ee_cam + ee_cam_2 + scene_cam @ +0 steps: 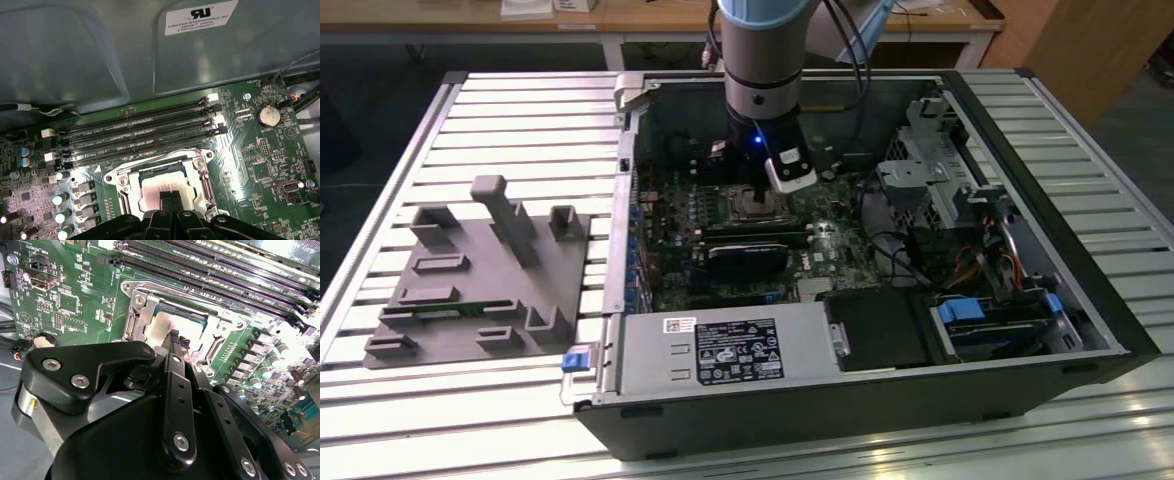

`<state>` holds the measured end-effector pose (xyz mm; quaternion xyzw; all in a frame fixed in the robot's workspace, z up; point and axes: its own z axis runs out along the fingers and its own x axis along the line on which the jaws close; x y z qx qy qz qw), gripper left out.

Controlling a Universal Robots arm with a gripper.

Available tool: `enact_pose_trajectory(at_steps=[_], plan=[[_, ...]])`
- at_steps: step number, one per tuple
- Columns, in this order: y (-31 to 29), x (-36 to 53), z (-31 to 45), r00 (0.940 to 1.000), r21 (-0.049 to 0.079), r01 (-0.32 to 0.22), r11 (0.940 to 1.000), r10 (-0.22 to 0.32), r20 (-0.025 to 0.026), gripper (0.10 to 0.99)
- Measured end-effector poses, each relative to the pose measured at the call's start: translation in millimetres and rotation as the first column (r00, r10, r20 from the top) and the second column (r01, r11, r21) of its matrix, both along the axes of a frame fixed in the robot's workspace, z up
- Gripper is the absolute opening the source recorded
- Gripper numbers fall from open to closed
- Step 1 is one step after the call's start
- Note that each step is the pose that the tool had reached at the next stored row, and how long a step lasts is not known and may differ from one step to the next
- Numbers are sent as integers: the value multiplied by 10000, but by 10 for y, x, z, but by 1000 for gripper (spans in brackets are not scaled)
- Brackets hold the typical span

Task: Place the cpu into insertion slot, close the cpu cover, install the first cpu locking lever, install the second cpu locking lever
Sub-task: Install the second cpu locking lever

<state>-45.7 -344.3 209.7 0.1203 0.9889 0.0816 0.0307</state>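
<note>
The cpu (157, 190) (161, 326), a flat square chip with a dull silvery top, lies in the insertion slot (116, 179) (761, 207) on the green motherboard. The cpu cover (197, 172) (137, 315), a grey metal frame with a window, lies flat around the chip. My gripper (171, 197) (175, 335) (765, 193) is shut, its two black fingers pressed together with nothing between them. Its tips sit right over the chip's top, near one edge. Whether they touch the chip I cannot tell.
Long black memory slots (140, 135) (225, 270) run beside the socket. Capacitors (60, 200) and a coin battery (268, 116) stand nearby. The open case holds a power supply (720, 350) and a drive cage (947, 170). A grey fixture (480, 270) sits on the slatted table at the exterior view's left.
</note>
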Motion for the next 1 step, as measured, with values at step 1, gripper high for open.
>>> enact_pose_trajectory(at_steps=[1], plan=[[0,0,0,10000,-1,0,10000,0,0,106]])
